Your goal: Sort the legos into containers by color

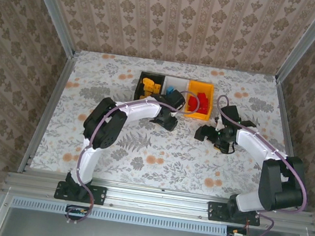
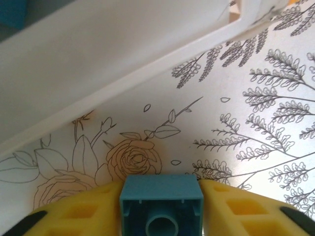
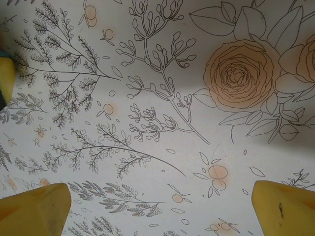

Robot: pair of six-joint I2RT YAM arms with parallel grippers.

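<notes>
Left wrist view: left gripper [image 2: 162, 209] clamps a blue brick [image 2: 161, 194] beside the white bin [image 2: 98, 64]; right gripper [image 3: 160, 209] jaws spread wide.

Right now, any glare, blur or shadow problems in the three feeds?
Top external: even light, sharp, only soft shadows under the arms. Left wrist: the white bin wall is bright and nearly washed out; the light blue brick reads clearly. Right wrist: tablecloth print is sharp, a soft shadow band crosses the upper part, yellow fingertips at the bottom corners look soft.
</notes>
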